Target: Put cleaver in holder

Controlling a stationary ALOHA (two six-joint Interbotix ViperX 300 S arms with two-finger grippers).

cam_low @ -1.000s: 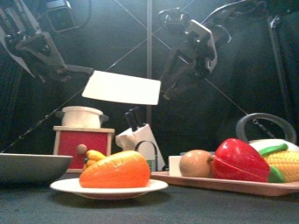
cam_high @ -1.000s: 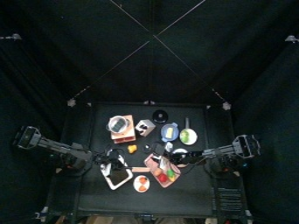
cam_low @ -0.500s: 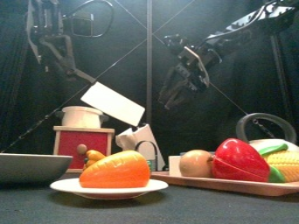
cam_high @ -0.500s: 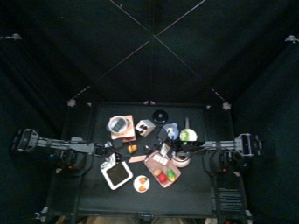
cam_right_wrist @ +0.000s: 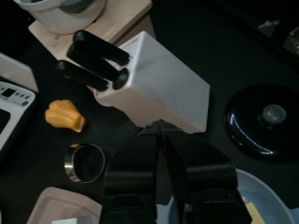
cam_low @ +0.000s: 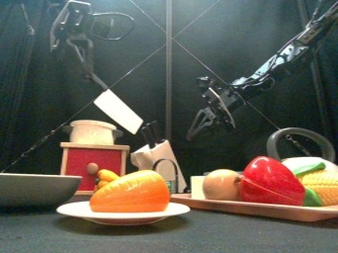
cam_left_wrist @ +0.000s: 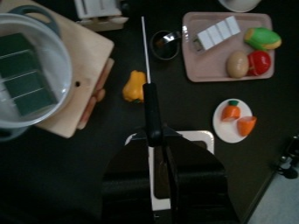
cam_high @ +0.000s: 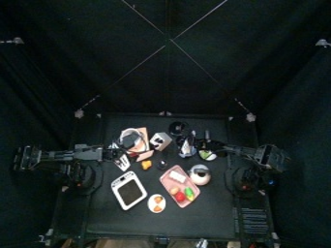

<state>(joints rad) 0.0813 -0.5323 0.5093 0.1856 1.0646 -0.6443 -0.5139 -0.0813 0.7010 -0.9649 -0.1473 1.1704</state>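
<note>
A: Front view: cleaver (cam_low: 117, 111) up in the air, left of centre, blade tilted, above & left of white knife block (cam_low: 156, 163). Not in a slot yet.
B: Grip?
A: Left wrist view: left gripper (cam_left_wrist: 153, 138) clamped narrow on the black handle. Blade edge-on, pointing to upper centre of frame.
B: Other arm?
A: Right wrist view: right gripper (cam_right_wrist: 160, 131) mid-frame, right at the block's lower edge. Can't tell if gripping the block or just beside it.
B: Risks?
A: Prob. missing the slot. Little room, w/ black knife handles (cam_right_wrist: 96, 59) crowding the block's upper-left end. With that tilt, could catch the block top & shove or tip it, esp. if not braced. Also poss. twisting in the grip on contact, given a big blade far out from the handle.
B: Fix?
A: Line up w/ a free slot before lowering. Go slow.
</note>
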